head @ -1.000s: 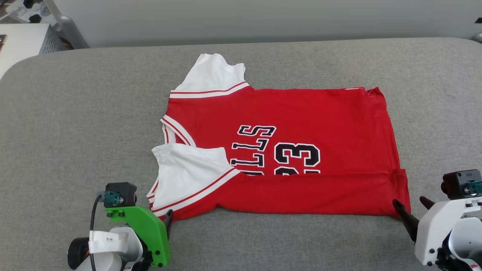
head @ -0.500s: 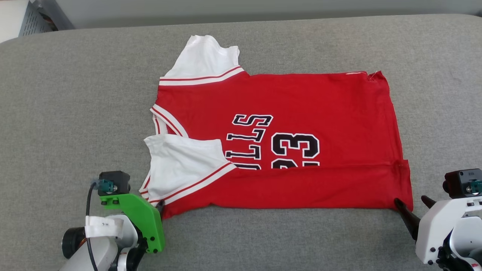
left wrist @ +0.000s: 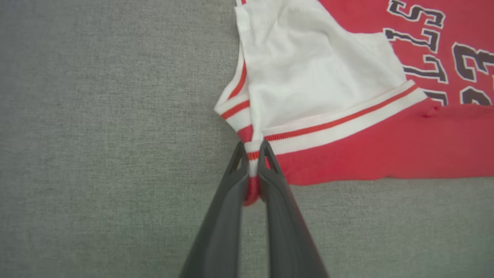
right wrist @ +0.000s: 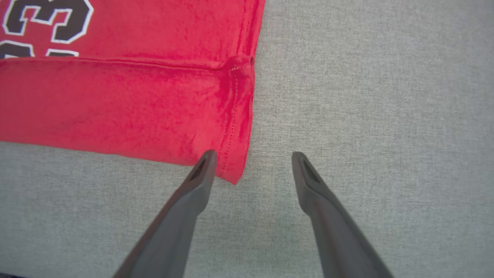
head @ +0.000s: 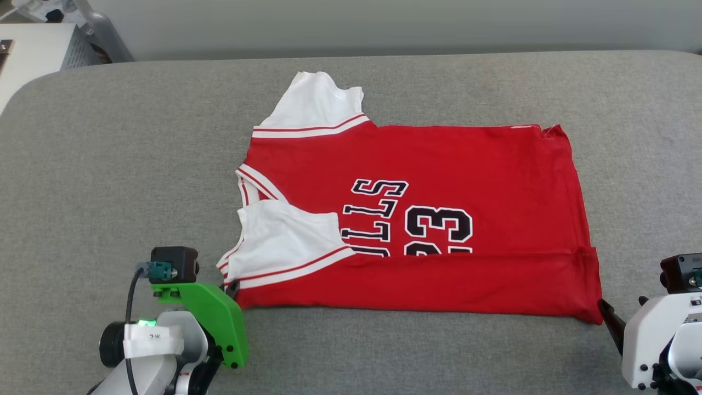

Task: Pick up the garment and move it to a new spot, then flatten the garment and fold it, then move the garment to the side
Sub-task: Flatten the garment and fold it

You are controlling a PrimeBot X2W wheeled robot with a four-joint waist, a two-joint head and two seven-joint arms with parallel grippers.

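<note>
1. The red jersey [head: 417,219] lies spread on the grey fabric surface [head: 109,164], about in the middle of it, with the collar toward the robot's left and the hem toward its right.
2. The jersey's near long edge is folded up over the body. That fold hides the lower part of the black "23" [head: 439,230] and of the lettering [head: 375,216] beside it.
3. The near white sleeve [head: 285,241] lies folded in across the chest, partly over the lettering. The far white sleeve [head: 318,104] sticks out beyond the jersey's far edge.
4. The left gripper [head: 233,286] sits at the jersey's near left corner. In the left wrist view its two dark fingers are pressed together on the cloth, pinching the red-and-white striped trim [left wrist: 339,121] where it meets the corner, and a small bunch of red fabric shows between them.
5. The right gripper [head: 621,302] is at the near right corner, fingers spread wide and holding nothing. In the right wrist view one fingertip is at the edge of the hem corner [right wrist: 231,173]; the other is over bare grey surface.
6. A green bracket [head: 214,318] carries the black camera on the left wrist.
</note>
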